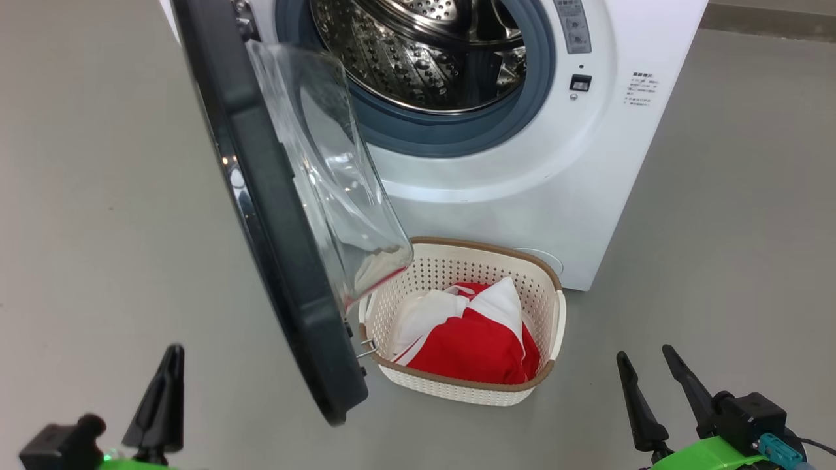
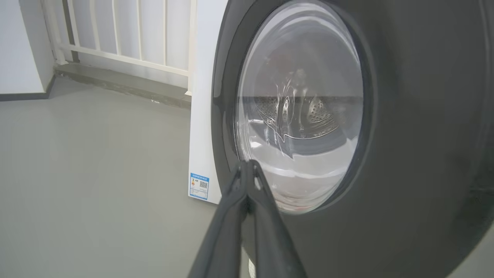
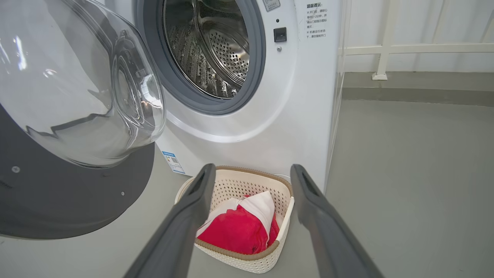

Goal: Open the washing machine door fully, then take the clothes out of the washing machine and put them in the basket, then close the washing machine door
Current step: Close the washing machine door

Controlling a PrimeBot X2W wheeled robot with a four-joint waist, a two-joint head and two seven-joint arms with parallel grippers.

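The washing machine (image 1: 522, 189) stands with its steel drum (image 1: 424, 52) exposed; no cloth shows inside. Its door (image 1: 281, 261) hangs open toward me, black rim edge-on and glass bowl (image 1: 326, 163) bulging right. On the floor in front, the basket (image 1: 457, 261) holds the red and white clothes (image 1: 477, 339). My left gripper (image 1: 173, 356) is shut and empty, left of the door; in the left wrist view its gripper (image 2: 247, 165) points at the door's outer face (image 2: 405, 116). Right of the basket, my right gripper (image 1: 644, 354) is open. It (image 3: 252, 170) frames the basket (image 3: 231, 181) and clothes (image 3: 235, 231) from a distance.
Grey floor (image 1: 718, 228) lies on both sides of the machine. A white railing (image 2: 127, 58) and a low grey ledge (image 3: 417, 90) run behind it. A blue label (image 2: 199, 186) sits low on the machine's front. The door's lower edge hangs just left of the basket.
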